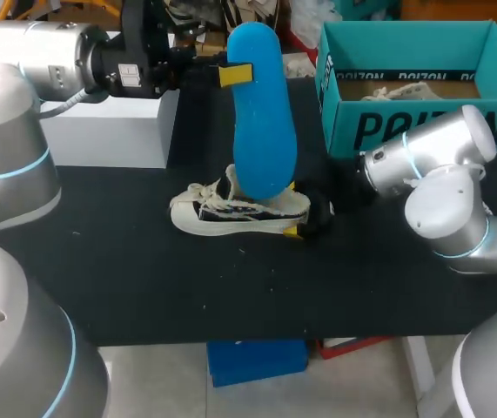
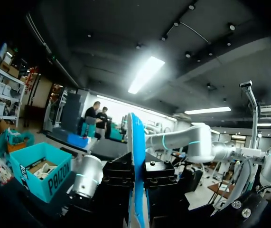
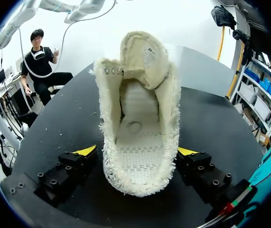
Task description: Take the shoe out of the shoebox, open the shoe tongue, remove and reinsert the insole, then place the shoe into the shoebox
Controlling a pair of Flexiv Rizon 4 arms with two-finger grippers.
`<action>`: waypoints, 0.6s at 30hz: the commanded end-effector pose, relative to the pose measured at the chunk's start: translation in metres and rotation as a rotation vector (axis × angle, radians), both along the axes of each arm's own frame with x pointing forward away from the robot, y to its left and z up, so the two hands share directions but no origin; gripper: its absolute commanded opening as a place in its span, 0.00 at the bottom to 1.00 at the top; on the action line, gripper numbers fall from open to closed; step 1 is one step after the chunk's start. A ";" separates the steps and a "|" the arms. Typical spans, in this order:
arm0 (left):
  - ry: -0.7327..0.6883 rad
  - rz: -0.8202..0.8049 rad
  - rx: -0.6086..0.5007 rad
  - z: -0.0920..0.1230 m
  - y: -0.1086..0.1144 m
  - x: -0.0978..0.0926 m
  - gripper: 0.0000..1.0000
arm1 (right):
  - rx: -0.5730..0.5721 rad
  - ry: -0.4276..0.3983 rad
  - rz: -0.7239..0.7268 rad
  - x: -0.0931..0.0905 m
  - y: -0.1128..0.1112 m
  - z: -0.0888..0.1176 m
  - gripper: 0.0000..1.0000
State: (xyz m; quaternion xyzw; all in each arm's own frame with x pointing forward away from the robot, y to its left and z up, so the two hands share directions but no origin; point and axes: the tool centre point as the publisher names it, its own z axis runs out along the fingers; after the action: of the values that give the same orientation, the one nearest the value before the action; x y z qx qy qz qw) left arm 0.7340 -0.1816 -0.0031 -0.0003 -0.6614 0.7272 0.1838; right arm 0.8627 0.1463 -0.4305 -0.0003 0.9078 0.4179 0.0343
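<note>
From above, the left arm is coming in from the left side, and the left gripper (image 1: 235,74) is clamping a bright blue insole (image 1: 261,122), holding it upright over the middle of the black table (image 1: 144,287). The insole's lower end is hanging at the opening of a cream shoe (image 1: 231,212) with dark side stripes; I cannot tell whether the two are touching. The shoe is standing on its sole with its toe toward the left arm's side. The right gripper (image 1: 293,209) is open around it at the heel, one yellow tip on each side. A teal shoebox (image 1: 405,122) is standing open at the table's far right. It is carrying large dark lettering on its front wall, and a second shoe (image 1: 405,90) is lying inside. A white box (image 1: 109,131) is sitting at the far left. From the left wrist, the insole is showing edge-on as a thin blue strip pinched between the black fingers. From the right wrist, the shoe's heel is sitting between the yellow tips, neither gripping its frayed sides. The tongue (image 3: 144,52) is standing lifted up and forward, baring a pale perforated footbed with a small round mark too faint to read.
</note>
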 end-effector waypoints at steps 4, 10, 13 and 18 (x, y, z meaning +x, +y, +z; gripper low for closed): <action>-0.001 0.003 0.001 -0.001 -0.001 -0.001 0.00 | -0.213 0.027 0.047 0.005 -0.014 0.036 1.00; -0.001 0.003 0.001 -0.001 -0.001 -0.001 0.00 | -0.339 0.041 0.065 0.004 -0.023 0.055 1.00; -0.001 0.003 0.001 -0.001 -0.001 -0.001 0.00 | -0.426 0.063 0.071 0.003 -0.024 0.063 1.00; -0.001 0.003 0.001 -0.001 -0.001 -0.001 0.00 | -0.538 0.079 0.090 0.001 -0.018 0.073 1.00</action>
State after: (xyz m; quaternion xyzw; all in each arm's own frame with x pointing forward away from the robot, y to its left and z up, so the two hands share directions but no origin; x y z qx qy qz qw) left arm 0.7338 -0.1814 -0.0030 -0.0002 -0.6613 0.7272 0.1838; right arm 0.8609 0.1249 -0.3677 -0.0301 0.9581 0.2845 -0.0158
